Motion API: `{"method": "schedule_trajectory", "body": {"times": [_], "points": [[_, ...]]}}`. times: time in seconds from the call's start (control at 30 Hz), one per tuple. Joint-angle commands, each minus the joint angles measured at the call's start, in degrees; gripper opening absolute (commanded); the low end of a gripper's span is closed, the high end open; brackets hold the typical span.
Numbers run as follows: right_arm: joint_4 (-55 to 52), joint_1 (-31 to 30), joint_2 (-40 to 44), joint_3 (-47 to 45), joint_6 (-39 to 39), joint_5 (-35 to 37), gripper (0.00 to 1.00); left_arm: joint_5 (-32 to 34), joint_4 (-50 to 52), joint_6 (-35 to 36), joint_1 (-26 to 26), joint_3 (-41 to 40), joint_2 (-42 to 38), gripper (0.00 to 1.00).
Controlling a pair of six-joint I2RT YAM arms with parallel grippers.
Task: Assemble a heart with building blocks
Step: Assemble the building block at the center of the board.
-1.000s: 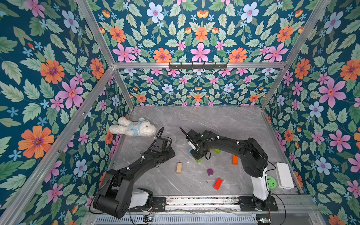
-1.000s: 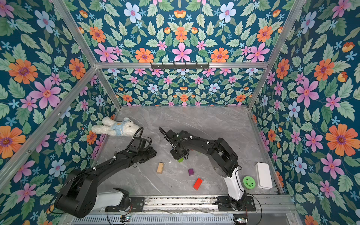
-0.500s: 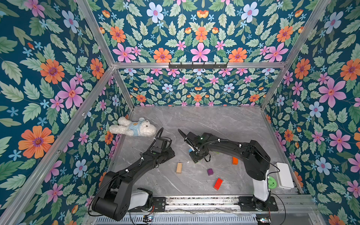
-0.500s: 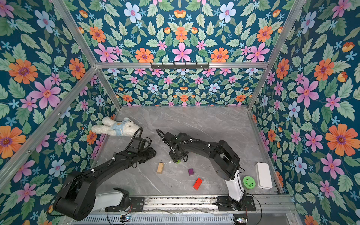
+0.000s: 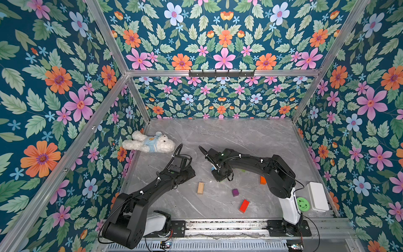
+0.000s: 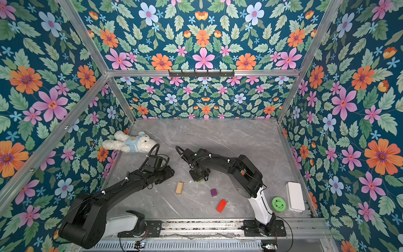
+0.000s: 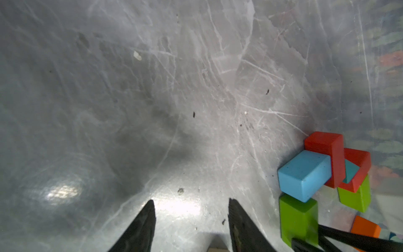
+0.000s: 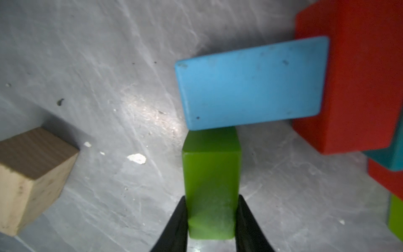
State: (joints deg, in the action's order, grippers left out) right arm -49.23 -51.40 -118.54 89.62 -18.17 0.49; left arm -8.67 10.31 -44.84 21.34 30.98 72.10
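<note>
In the right wrist view my right gripper [image 8: 212, 197] is shut on a green bar [image 8: 211, 165] lying on the table. The bar's far end touches a light blue block [image 8: 250, 83], which leans against a red block [image 8: 357, 76]. The left wrist view shows this cluster as part of the heart: light blue block [image 7: 305, 174], two red blocks [image 7: 327, 152], teal triangle [image 7: 350, 172], two green bars [image 7: 296, 218]. In a top view the right gripper [image 5: 221, 174] hides most of it. Loose lie a wood bar [image 5: 200, 188], purple cube [image 5: 235, 192], red bar [image 5: 244, 205] and orange block [image 5: 263, 180]. My left gripper [image 7: 191, 200] stands open and empty.
A white plush bear [image 5: 150, 144] lies at the back left by the wall. A green round perforated object [image 5: 303, 204] and a white box [image 5: 317, 196] sit at the front right. Flowered walls close in three sides, and a rail [image 5: 218, 224] runs along the front.
The right arm has shifted slightly over the cluster and its jaws have closed on the green bar. The left arm has not moved.
</note>
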Motion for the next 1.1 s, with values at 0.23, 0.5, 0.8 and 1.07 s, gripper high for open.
{"method": "schedule_trajectory", "body": {"times": [0.23, 0.5, 0.8, 1.07], "points": [[0.2, 0.6, -0.1, -0.1, 5.7, 0.3, 0.24, 0.9, 0.2, 0.4, -0.3, 0.0, 0.4, 0.56], [0.2, 0.8, -1.4, 1.2, 6.2, 0.7, 0.24, 0.8, 0.2, 0.4, -0.3, 0.1, 0.8, 0.56], [-0.1, 0.9, -1.5, 1.7, 6.4, 0.5, 0.25, 0.7, 0.2, 0.6, -0.3, -0.1, 1.1, 0.55], [-0.3, 0.8, 0.8, 1.1, 5.9, 1.1, 0.46, -1.0, -0.2, 0.9, -0.2, -0.1, 0.6, 0.58]]}}
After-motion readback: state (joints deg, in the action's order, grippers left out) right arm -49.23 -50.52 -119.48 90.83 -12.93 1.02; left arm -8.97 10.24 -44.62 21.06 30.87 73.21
